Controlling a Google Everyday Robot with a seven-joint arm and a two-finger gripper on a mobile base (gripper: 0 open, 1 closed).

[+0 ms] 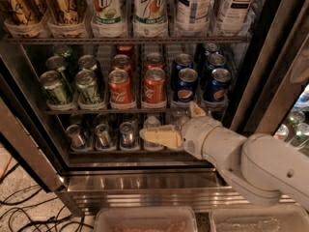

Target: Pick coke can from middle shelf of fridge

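Two columns of red coke cans stand on the middle shelf [96, 111] of the fridge [145, 182]; the front ones are the left can [119, 87] and the right can [154, 86]. Green cans [89, 87] stand to their left and blue Pepsi cans [186, 85] to their right. My gripper [169, 121] is open and empty, just below the shelf's front rail, under the right coke can and the Pepsi cans. One pale finger [159, 135] points left, the other [196, 110] points up at the rail. It touches no can.
Tall bottles [149, 8] fill the shelf above. Small silver-topped bottles [102, 135] stand on the shelf below, behind my finger. The door frame [270, 66] is on the right. Cables [29, 211] lie on the floor at the left; plastic bins [145, 220] are at the bottom.
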